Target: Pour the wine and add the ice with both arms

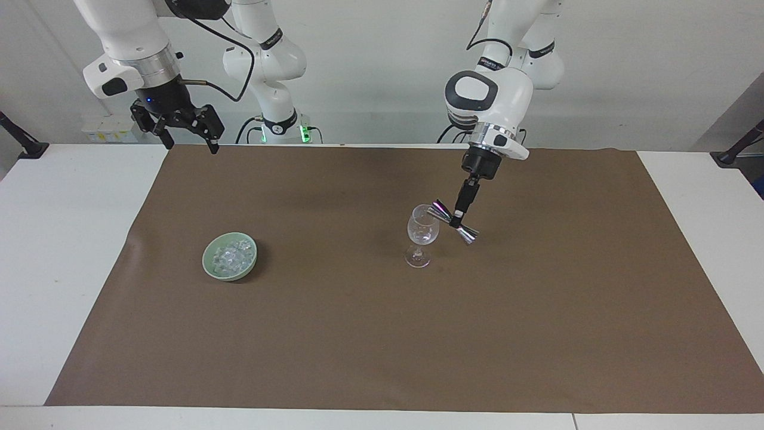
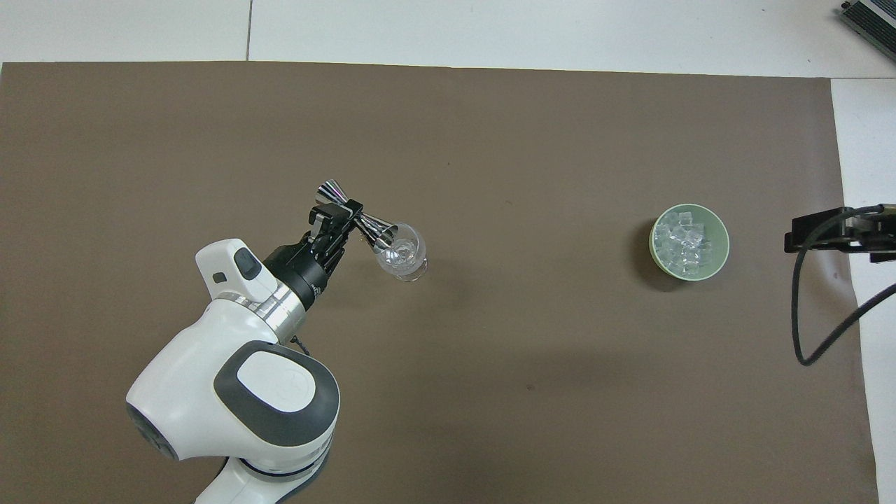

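In the facing view, the left hand gripped a shiny double-cone metal jigger at its waist, tilted with one cup over the rim of the clear stemmed wine glass standing on the brown mat of the bench. The risk, I judged, was the jigger's lip catching the rim and tipping the tall, narrow-footed glass. The right hand, fingers spread wide and empty, waited over the mat's edge near the robots.

In the overhead view, the small clear ice cubes lay heaped in the pale green bowl, well apart from the glass toward the right arm's end. Slippery cubes could escape a pinch or chip the glass.
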